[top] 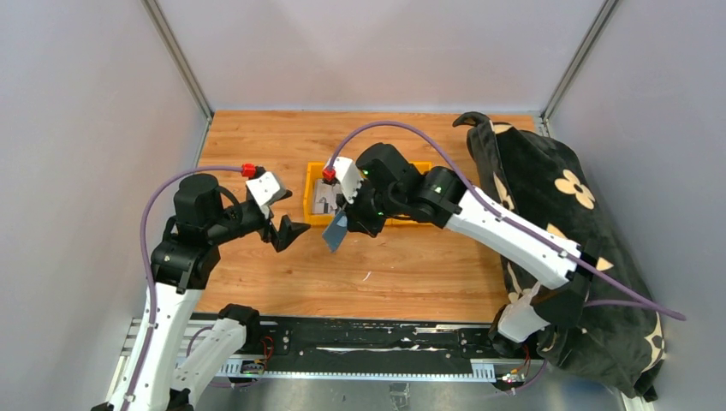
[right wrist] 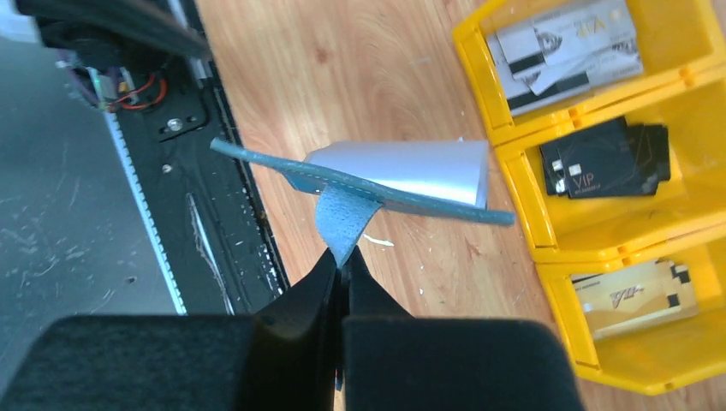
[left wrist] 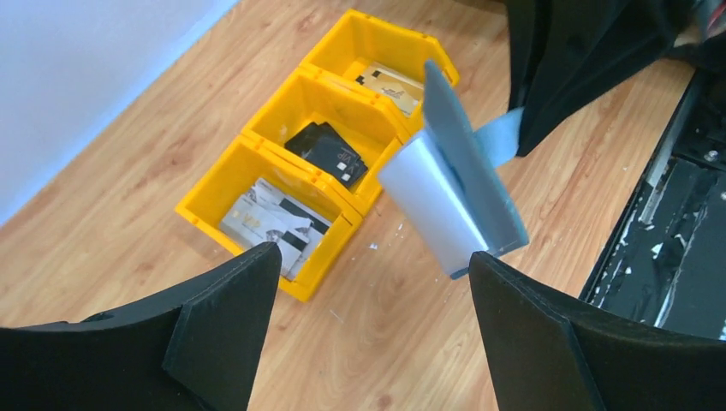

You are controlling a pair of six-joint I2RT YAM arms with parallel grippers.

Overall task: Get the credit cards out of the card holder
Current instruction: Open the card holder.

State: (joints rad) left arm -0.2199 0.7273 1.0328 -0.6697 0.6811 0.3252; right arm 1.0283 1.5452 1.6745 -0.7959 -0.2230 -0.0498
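Table (top: 411, 274) was wood. A floral bag (top: 556, 223) was slumped well off to the outer side of the R jaws. Yellow bins (left wrist: 282, 158), 3 compartments, sat on the table beyond both grippers.

Card holder (top: 335, 231) hung in the air, clear of the table. R gripper (right wrist: 341, 265) had its jaws pinched together on the holder's small tab (right wrist: 342, 218). L gripper (left wrist: 372, 261) had its jaws wide apart with nothing in them, and the holder was just ahead of the gap. Credit cards (left wrist: 330, 150) lay in the bins by shade: pale, dark, tan.

Step, my read: R presented the holder and L was lined up to pull a card. Couldn't tell if any card was left inside; the pale panel may be the holder's own.

Next move prob needs L to close on a card edge only, not the flap. Tab grip is small, so the holder could swing if nudged.

Views:
- Top: both arms and the gap betw grippers, but the holder was only a small panel.
- L wrist: holder splayed open, pale face showing.
- R wrist: a clear view of the tab clamp; L gripper not made out there.
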